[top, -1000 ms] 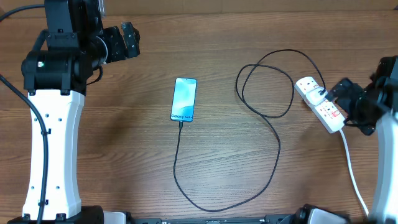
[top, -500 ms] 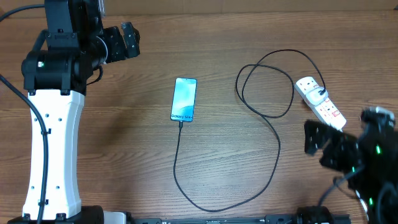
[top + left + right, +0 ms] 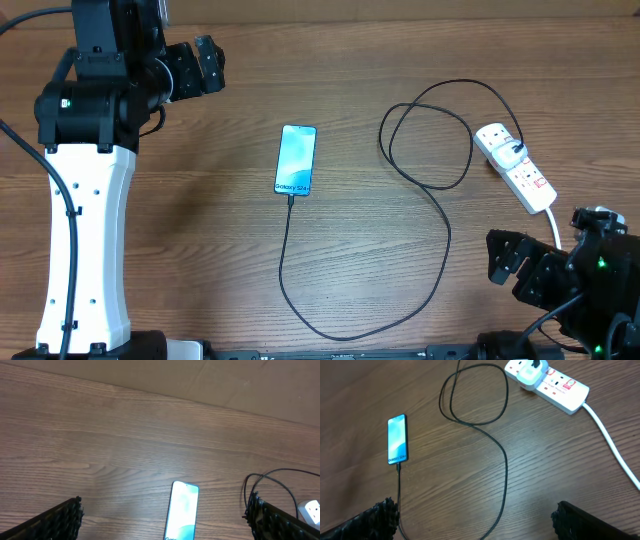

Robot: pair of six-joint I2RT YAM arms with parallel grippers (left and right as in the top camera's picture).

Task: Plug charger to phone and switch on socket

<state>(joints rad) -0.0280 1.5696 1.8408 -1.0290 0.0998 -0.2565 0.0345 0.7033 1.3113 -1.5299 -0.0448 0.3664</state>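
The phone lies flat mid-table with its blue screen lit; it also shows in the left wrist view and the right wrist view. The black charger cable runs from the phone's near end, loops round and reaches a white plug in the socket, a white power strip at the right, also in the right wrist view. My left gripper is open at the far left, well away from the phone. My right gripper is open at the near right, apart from the strip.
The strip's thick white cord runs toward the near right edge, close to my right arm. The left arm's white column stands along the left side. A pale wall edge borders the table's far side.
My right arm has pulled back from the power strip toward the near right corner. The left arm, phone and cable have not moved.
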